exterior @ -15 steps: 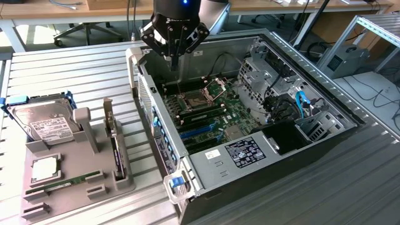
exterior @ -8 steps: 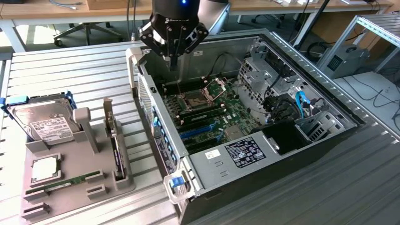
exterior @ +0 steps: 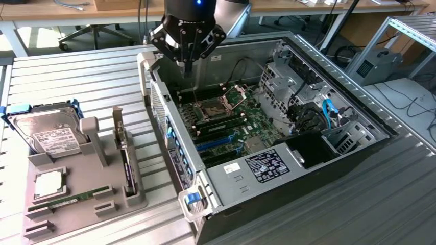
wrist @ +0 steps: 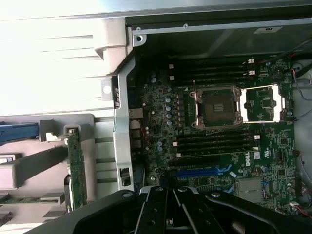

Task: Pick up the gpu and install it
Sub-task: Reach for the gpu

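Observation:
The gpu (exterior: 122, 148) stands on edge in a slot of the grey holder (exterior: 102, 204) at the exterior view's left, a thin green board with a silver bracket at its far end. In the wrist view the gpu (wrist: 76, 165) shows as a narrow green strip beside the case wall. My gripper (exterior: 186, 69) hangs above the far left corner of the open computer case (exterior: 272, 168), its fingers together and nothing between them. The wrist view shows my gripper (wrist: 168, 190) over the motherboard (wrist: 219, 146).
The holder also carries a hard drive (exterior: 44, 133), a processor chip (exterior: 49, 184) and a memory stick (exterior: 75, 198). Inside the case are an open processor socket (exterior: 211, 109), blue card slots (exterior: 214, 143), cables and drive cages (exterior: 307, 97). The case's left wall (exterior: 163, 117) stands between gripper and holder.

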Robot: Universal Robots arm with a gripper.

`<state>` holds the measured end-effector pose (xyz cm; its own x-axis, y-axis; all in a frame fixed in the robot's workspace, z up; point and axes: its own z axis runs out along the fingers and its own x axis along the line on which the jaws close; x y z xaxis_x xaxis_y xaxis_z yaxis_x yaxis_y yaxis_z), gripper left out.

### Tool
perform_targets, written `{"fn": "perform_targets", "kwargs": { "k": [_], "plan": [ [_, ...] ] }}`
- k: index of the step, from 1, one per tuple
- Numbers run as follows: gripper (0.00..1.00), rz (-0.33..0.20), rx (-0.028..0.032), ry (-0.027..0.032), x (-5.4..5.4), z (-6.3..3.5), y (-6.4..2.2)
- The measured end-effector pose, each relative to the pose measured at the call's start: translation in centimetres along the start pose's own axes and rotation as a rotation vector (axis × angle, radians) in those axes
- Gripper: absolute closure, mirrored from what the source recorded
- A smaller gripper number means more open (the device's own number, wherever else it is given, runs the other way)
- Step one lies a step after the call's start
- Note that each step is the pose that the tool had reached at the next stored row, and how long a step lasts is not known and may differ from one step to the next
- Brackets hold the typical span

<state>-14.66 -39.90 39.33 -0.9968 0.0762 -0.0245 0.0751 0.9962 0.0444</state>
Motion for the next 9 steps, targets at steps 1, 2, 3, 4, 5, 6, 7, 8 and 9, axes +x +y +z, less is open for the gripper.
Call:
{"fn": "perform_targets", "kwargs": {
  "k": [1, 2, 3, 4, 5, 6, 7, 8, 9],
  "plan": [
    [0.89, 0.000, 0.0000, 0.0000, 0.04, 0.00, 0.00],
    [0.89, 0.000, 0.0000, 0.0000, 0.09, 0.00, -0.01],
    [0.89, 0.000, 0.0000, 0.0000, 0.14, 0.00, -0.01],
    [0.89, 0.000, 0.0000, 0.0000, 0.18, 0.00, -0.01],
    [0.89, 0.000, 0.0000, 0.0000, 0.22, 0.00, -0.01],
    [0.89, 0.000, 0.0000, 0.0000, 0.25, -0.01, -0.02],
    [0.89, 0.000, 0.0001, 0.0001, 0.30, -0.01, -0.02],
    [0.89, 0.000, 0.0000, 0.0000, 0.34, -0.01, -0.03],
    [0.89, 0.000, 0.0000, 0.0000, 0.37, -0.01, -0.03]
  ]
}}
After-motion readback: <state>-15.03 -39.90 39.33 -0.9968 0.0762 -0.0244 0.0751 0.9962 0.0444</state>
